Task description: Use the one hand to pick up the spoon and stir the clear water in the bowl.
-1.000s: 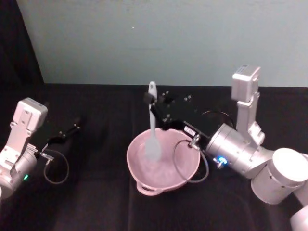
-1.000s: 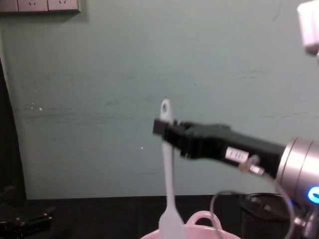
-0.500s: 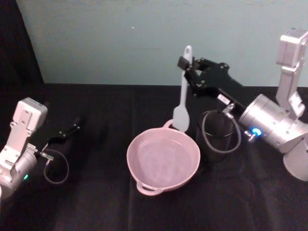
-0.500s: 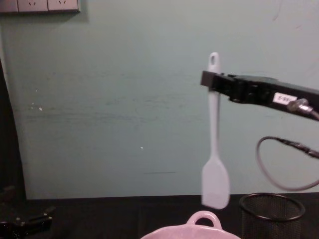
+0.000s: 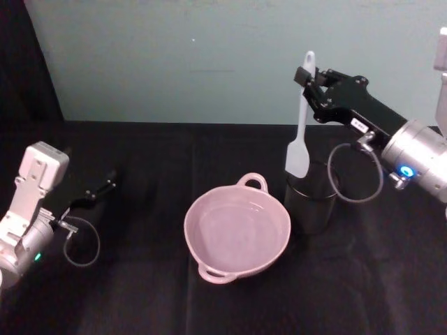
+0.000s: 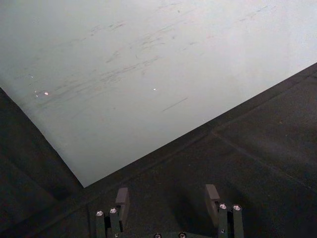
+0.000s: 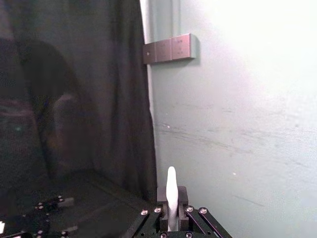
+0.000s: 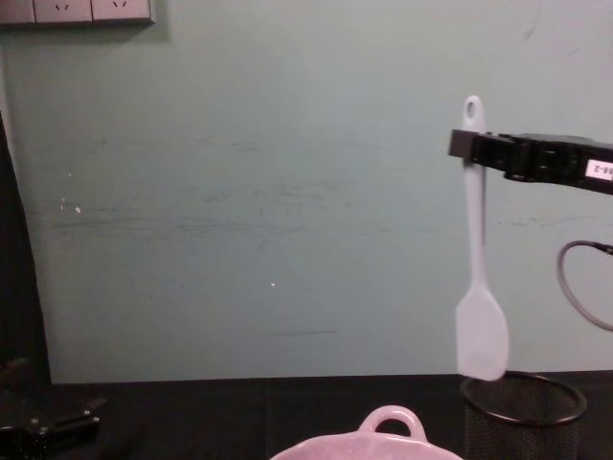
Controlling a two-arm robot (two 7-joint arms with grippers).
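Leftmost, the left gripper [image 5: 105,183] is seen low over the black table [image 5: 140,293], well apart from the bowl. Its fingers [image 6: 122,199] are spread wide w/ bare table showing between them; nothing is held or touched. A looped grey cable [image 5: 82,241] hangs below the left wrist.

Near the centre, the bowl [image 5: 237,231] sits on the table, pale pink, w/ a small arched loop handle [image 5: 252,181] on its far rim and another at the near rim. Clear water is seen inside. In the chest view just the far loop and a strip of rim [image 8: 391,423] are caught at the bottom edge.

Right of the bowl, just beside it, a black wire-mesh cup [image 5: 309,204] stands upright on the table; whether the two touch cannot be told.

Above the cup, the spoon [image 5: 301,128] is held upright, hole end up, blade down. In the chest view the blade [image 8: 481,335] hangs w/ its bottom edge at about the cup's rim [image 8: 522,401]; whether it touches cannot be told. The spoon is clear of the bowl, up and to the right of it.

Farthest right, the one hand [image 5: 307,75] is raised high, reaching in from the right edge. Its fingers are pressed shut on the upper handle, just under the oval hole; the right wrist view shows the handle tip [image 7: 171,191] sticking up between them. A white label [image 8: 598,171] is seen on the black body, and a blue ring [image 5: 404,170] glows on the silver wrist.
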